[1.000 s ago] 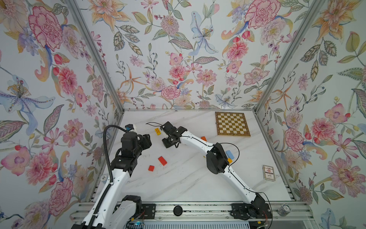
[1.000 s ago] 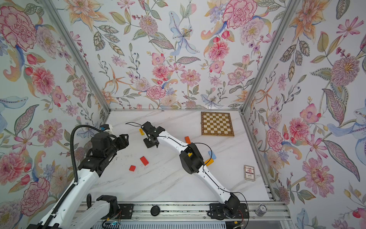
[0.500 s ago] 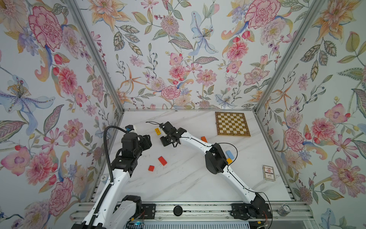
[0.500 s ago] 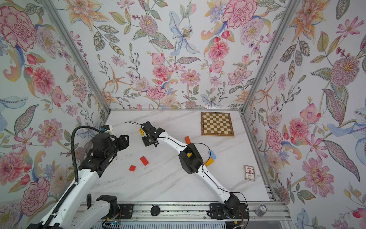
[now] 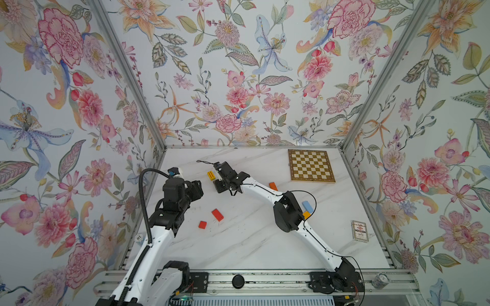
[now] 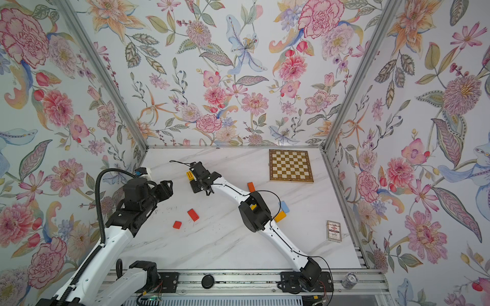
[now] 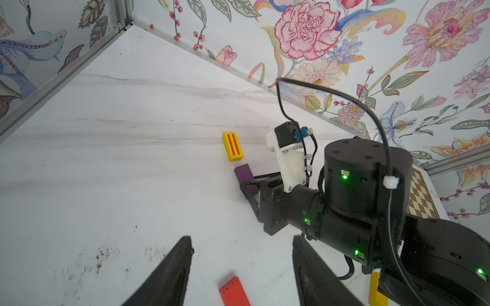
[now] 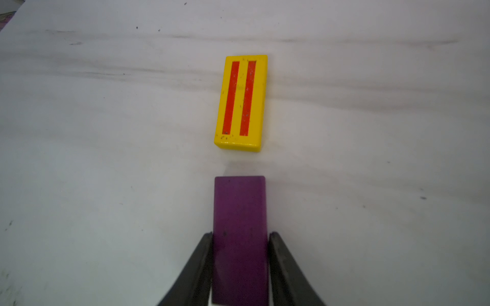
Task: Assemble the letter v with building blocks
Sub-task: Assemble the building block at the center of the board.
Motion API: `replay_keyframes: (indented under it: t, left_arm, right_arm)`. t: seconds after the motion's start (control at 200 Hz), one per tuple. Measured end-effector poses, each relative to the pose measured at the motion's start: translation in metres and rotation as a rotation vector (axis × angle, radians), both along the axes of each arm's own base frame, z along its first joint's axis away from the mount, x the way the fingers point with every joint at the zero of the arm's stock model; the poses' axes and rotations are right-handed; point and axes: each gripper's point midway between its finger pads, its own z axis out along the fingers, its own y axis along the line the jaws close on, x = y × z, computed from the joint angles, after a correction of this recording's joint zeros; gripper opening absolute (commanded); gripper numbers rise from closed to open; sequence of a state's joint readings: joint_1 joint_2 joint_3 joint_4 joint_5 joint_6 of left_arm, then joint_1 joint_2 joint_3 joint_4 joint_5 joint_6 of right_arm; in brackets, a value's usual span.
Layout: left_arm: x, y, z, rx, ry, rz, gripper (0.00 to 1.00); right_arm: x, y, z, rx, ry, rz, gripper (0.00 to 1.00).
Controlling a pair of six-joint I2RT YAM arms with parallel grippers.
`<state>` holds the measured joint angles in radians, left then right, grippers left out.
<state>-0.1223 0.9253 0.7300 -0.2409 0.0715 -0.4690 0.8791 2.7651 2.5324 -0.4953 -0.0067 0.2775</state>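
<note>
A yellow block with two red stripes [image 8: 241, 103] lies flat at the back left of the table [image 5: 238, 246], also seen in a top view [image 5: 210, 175]. Just short of it, end to end with a small gap, lies a purple block [image 8: 240, 225]. My right gripper [image 8: 240, 234] straddles the purple block's near half, its jaws slightly open with a thin gap on one side. The purple block [image 7: 244, 172] also shows in the left wrist view. My left gripper [image 7: 242, 238] hangs open and empty at the left, above a red block [image 7: 234, 291].
A red block [image 5: 217, 214] and a small red cube [image 5: 202, 224] lie left of centre. An orange block [image 5: 273, 186], a light blue one [image 5: 307, 206] and a yellow one [image 5: 306, 214] sit by the right arm. Chessboard [image 5: 310, 166] at back right, card box [image 5: 359, 231] at right.
My right gripper has crept a little toward the yellow block and its jaws have eased apart around the purple block. The left arm has stayed still.
</note>
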Motion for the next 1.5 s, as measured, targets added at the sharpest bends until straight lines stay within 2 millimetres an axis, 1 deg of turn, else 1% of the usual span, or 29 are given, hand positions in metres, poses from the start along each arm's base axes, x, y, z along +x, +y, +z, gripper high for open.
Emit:
replay_keyframes:
  t: [0.385, 0.741, 0.846, 0.936, 1.031, 1.086, 1.141, 1.186, 1.251, 1.301, 1.346, 1.386, 1.431, 1.496]
  left_arm:
    - [-0.001, 0.000, -0.004, 0.000, 0.008, -0.001, 0.63]
    - [-0.001, -0.002, -0.007, -0.021, 0.015, 0.000, 0.63]
    - [0.000, -0.005, -0.007, -0.036, 0.015, -0.010, 0.61]
    - [0.001, -0.006, -0.009, -0.044, 0.021, -0.011, 0.59]
    - [0.003, -0.007, -0.017, -0.053, 0.046, -0.012, 0.56]
    - [0.005, -0.009, -0.023, -0.057, 0.069, -0.017, 0.55]
    - [0.007, -0.010, -0.029, -0.058, 0.099, -0.018, 0.53]
    - [0.009, -0.010, -0.033, -0.057, 0.122, -0.018, 0.53]
    - [0.014, -0.011, -0.038, -0.056, 0.152, -0.017, 0.53]
    - [0.017, -0.012, -0.041, -0.054, 0.175, -0.017, 0.53]
    - [0.020, -0.012, -0.044, -0.051, 0.195, -0.016, 0.52]
    - [0.024, -0.013, -0.045, -0.049, 0.209, -0.016, 0.52]
    - [0.027, -0.013, -0.048, -0.047, 0.222, -0.017, 0.51]
    - [0.031, -0.014, -0.052, -0.045, 0.242, -0.020, 0.49]
  right_arm:
    - [0.007, 0.006, 0.007, 0.045, -0.022, -0.014, 0.39]
    - [0.014, 0.002, 0.007, 0.070, -0.006, -0.036, 0.57]
    - [0.018, -0.001, 0.010, 0.087, 0.011, -0.041, 0.62]
    - [0.021, -0.006, 0.020, 0.098, 0.016, -0.040, 0.66]
    - [0.023, -0.010, 0.048, 0.131, 0.014, -0.032, 0.66]
    - [0.022, -0.015, 0.069, 0.153, 0.011, -0.025, 0.64]
    - [0.019, -0.020, 0.092, 0.174, 0.005, -0.017, 0.59]
    - [0.016, -0.025, 0.114, 0.186, -0.009, -0.007, 0.51]
    - [0.010, -0.032, 0.137, 0.198, -0.019, 0.005, 0.40]
    - [0.004, -0.036, 0.148, 0.203, -0.016, 0.013, 0.29]
    - [-0.003, -0.038, 0.152, 0.199, -0.011, 0.031, 0.21]
    - [-0.009, -0.040, 0.150, 0.188, 0.003, 0.042, 0.15]
    - [-0.017, -0.042, 0.140, 0.173, 0.035, 0.047, 0.11]
    - [-0.027, -0.045, 0.118, 0.140, 0.084, 0.059, 0.05]
